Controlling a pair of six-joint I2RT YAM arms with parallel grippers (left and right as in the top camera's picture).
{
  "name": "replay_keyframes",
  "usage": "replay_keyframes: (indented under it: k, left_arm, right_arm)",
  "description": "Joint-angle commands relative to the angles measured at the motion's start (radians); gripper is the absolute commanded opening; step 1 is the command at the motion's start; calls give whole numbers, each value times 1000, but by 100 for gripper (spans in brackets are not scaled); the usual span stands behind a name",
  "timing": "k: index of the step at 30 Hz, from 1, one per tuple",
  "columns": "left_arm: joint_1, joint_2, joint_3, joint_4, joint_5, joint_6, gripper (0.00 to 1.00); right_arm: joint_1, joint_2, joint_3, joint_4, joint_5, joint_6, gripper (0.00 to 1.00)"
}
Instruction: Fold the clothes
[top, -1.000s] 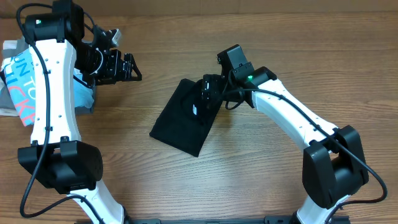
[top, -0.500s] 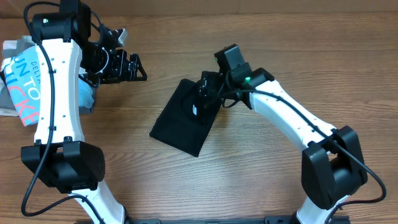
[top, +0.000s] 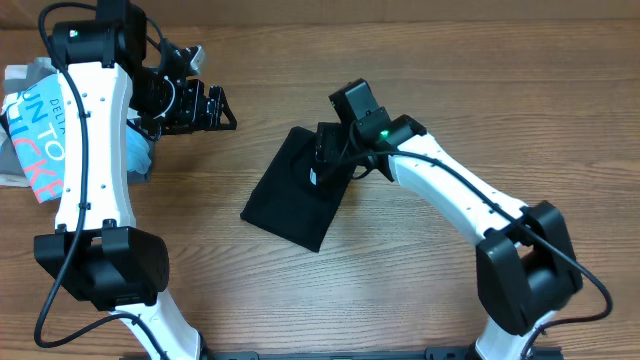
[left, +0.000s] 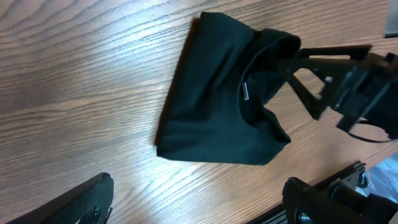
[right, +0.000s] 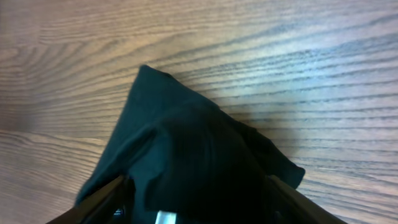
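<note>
From overhead, you have the black T-shirt (top: 290, 205) lying mid-worktop (top: 430, 60) as a narrow, slanted oblong packet, so I judge most of the folding done. What seems left is a last fold or flattening at its far right end, where the right pincer (top: 322, 160) hovers above the cloth. The left pincer (top: 215, 108) hangs spread wide and empty, well apart to the far left, near a light-blue printed shirt (top: 22, 125) at the left edge. In the left wrist view, the packet's left long edge looks straight and its layers soft and matte. The collar curve and the small white neck tag (left: 245, 91) face up. The end by the right pincer rises in a rumpled hump instead of lying flat. In the right wrist view, black fabric swells toward the lens between the two fingers (right: 115, 199), which stand fairly far apart. You cannot tell from this whether they actually pinch the cloth or merely flank it. Smooth, glossy wood grain shows beyond.
</note>
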Motion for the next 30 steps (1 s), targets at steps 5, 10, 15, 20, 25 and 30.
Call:
replay_keyframes:
  k: [5, 10, 15, 20, 25, 30]
  left_arm:
    - [-3, 10, -4, 1, -5, -10, 90]
    - [-3, 10, -3, 2, -6, -10, 91]
    - [-3, 10, -3, 3, -6, -10, 91]
    - [-3, 10, -3, 5, -6, -10, 92]
    - [-3, 10, -3, 4, -6, -10, 91]
    - [-3, 10, -3, 3, -6, -10, 91]
  right_arm:
    - [-8, 40, 30, 7, 29, 29, 29]
    - [-39, 40, 30, -33, 98, 29, 4]
    - [-85, 40, 30, -92, 198, 20, 4]
    - [-133, 40, 30, -150, 245, 11, 5]
    - [-149, 40, 30, -223, 259, -6, 20]
    - [-154, 40, 30, -414, 347, -4, 63]
